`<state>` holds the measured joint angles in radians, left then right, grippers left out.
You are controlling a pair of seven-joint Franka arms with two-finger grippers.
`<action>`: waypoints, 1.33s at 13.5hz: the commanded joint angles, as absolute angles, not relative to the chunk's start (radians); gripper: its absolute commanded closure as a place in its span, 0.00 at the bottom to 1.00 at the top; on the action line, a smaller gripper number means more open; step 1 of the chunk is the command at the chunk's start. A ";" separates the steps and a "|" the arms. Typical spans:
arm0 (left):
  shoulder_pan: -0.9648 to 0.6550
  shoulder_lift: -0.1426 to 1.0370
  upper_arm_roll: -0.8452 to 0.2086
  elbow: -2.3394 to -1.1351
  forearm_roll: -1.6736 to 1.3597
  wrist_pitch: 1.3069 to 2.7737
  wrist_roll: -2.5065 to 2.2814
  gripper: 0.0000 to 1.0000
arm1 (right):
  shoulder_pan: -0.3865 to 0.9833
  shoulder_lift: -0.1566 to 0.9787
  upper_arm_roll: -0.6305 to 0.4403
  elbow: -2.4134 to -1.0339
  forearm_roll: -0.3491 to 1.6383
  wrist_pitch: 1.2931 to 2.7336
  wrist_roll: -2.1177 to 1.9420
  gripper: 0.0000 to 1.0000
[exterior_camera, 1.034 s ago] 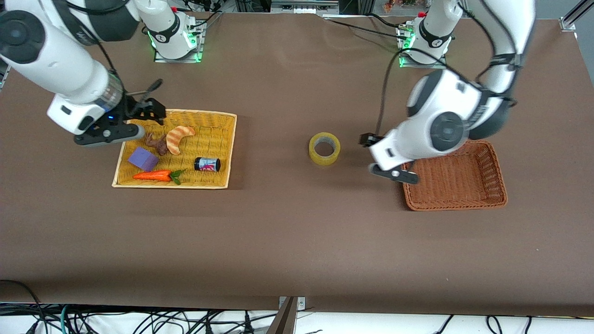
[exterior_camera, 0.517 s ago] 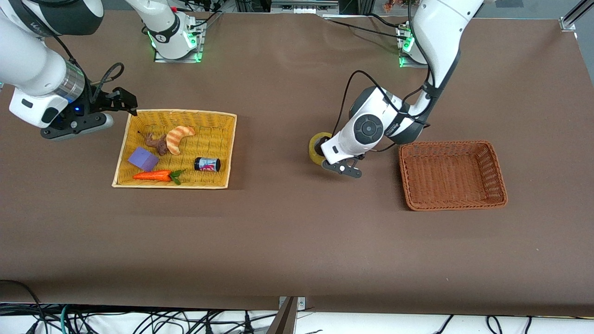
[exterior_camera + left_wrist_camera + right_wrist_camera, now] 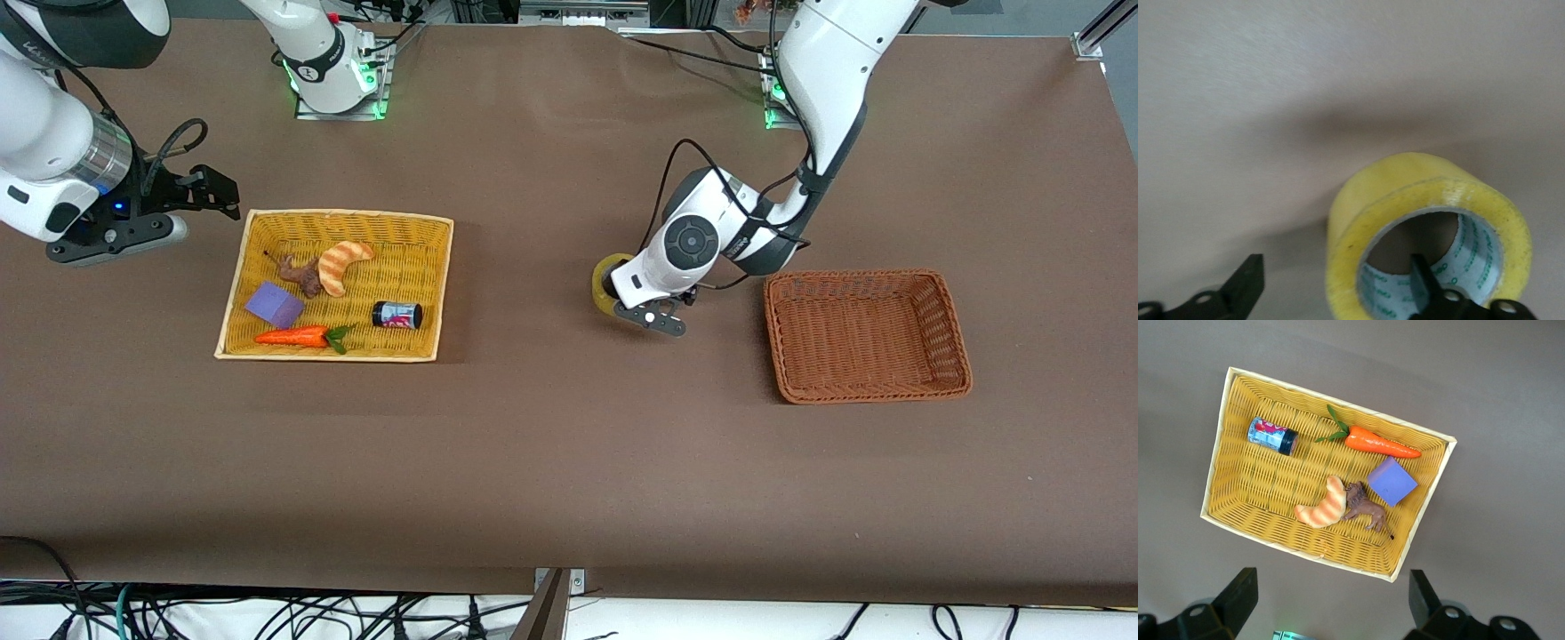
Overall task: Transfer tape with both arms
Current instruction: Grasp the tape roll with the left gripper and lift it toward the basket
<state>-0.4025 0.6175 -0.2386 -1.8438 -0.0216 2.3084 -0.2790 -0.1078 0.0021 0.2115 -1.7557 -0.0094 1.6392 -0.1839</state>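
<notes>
The tape (image 3: 606,283) lies flat mid-bench, the left claw (image 3: 1338,293) down on it with fingers apart, one in the hole, one outside, ready to pinch the wall, while the right claw (image 3: 1331,603) waits, fingers apart, above the yellow basket (image 3: 1218,487).

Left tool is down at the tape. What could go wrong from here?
1. The left tool straddles one wall of the translucent yellowish tape roll, one finger in the hole; closing off-centre may tip it.
2. That thin-wall grip could slip on the way to the brown wicker basket.
</notes>
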 commanded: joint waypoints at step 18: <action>0.030 0.437 -0.221 -1.502 0.068 1.623 0.171 1.00 | -0.120 -0.026 0.216 -1.786 0.008 1.641 -0.172 0.00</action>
<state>-0.0522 0.4136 -0.2003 -1.5192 0.0421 1.6473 0.0491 -0.1083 0.0021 0.2113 -1.7614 -0.0085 1.6392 -0.1751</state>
